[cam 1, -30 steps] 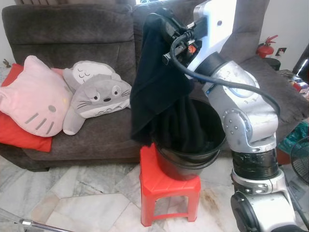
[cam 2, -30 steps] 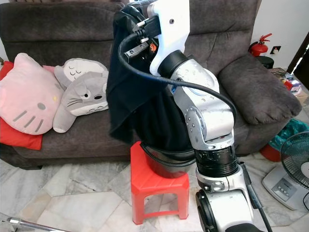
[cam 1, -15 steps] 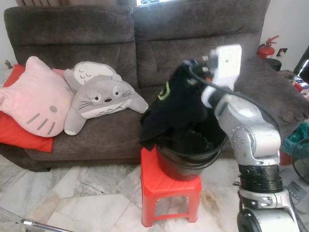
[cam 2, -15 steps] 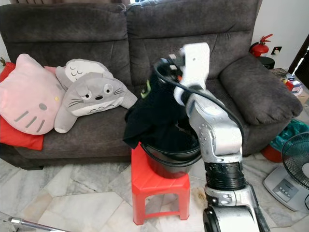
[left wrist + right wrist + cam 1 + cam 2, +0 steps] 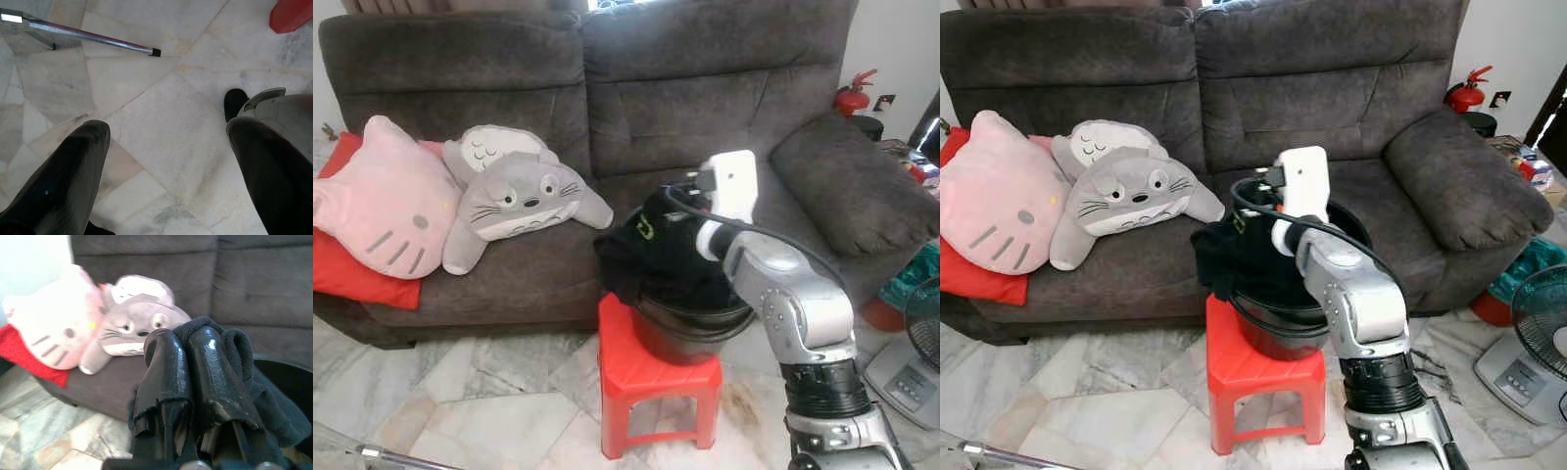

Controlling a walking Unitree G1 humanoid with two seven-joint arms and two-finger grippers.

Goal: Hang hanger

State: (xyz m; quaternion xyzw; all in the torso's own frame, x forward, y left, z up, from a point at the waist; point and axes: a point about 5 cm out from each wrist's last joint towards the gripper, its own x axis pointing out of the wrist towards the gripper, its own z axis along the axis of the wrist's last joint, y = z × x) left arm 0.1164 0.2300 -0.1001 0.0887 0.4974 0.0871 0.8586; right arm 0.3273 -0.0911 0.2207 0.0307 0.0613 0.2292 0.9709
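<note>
Right gripper [image 5: 188,357]: fingers pinched together on a fold of black garment [image 5: 651,257], low over the bucket [image 5: 690,328].
Garment: bunched, partly inside the bucket, partly draped over its rim on the robot's left.
Bucket: black, stood on a red stool [image 5: 656,387] just in front of the sofa [image 5: 705,88].
Left gripper [image 5: 166,147]: fingers spread wide, nothing held, hung idle above the marble floor [image 5: 161,73]; a metal bar [image 5: 88,36] lay on the floor beyond.
Hanger: none could be made out; whether one sat inside the garment could not be told.
Sofa contents: pink cat cushion [image 5: 382,196], grey plush [image 5: 514,201], red cushion [image 5: 352,274].
Step in hand, as judged: garment gripped at the bucket, hanging not begun.
Next move, as judged: lower the cloth into the bucket and let it go, then find the hanger and a rail.
</note>
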